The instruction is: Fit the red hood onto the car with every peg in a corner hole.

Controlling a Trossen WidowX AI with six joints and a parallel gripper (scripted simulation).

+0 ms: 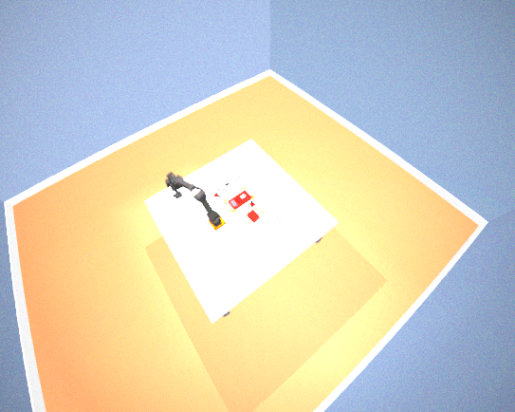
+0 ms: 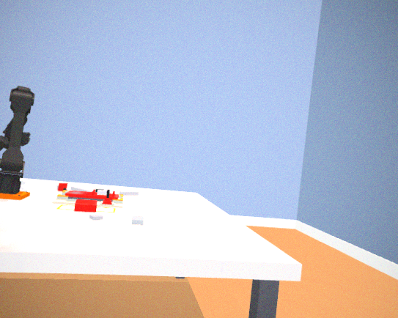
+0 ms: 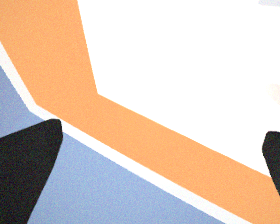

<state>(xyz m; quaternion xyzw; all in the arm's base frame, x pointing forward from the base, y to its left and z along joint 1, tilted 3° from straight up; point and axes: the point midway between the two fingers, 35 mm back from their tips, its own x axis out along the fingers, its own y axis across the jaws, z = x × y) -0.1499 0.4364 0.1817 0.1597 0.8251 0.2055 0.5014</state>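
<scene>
The hood (image 1: 253, 215) (image 2: 86, 206) is a small red block-like shell lying on the table, outside the thin yellow corner marks. The red car chassis (image 1: 240, 199) (image 2: 91, 196) sits in its jig beside the hood, with the two apart. Pale patches show on its deck; the engine block, pegs and hood's corner holes are too small to make out. My gripper (image 1: 173, 191) (image 2: 11, 146) (image 3: 164, 134) is open and empty, raised near the table's edge behind the arm's base, well away from hood and chassis. In the wrist view its two black fingers stand wide apart.
The arm's orange base (image 1: 216, 227) (image 2: 9, 196) stands on the white table (image 1: 248, 266) (image 2: 170, 242). Small red parts (image 1: 216, 195) (image 2: 62, 187) lie by the chassis. Pale grey pieces (image 2: 96, 217) (image 2: 137, 220) lie near the hood.
</scene>
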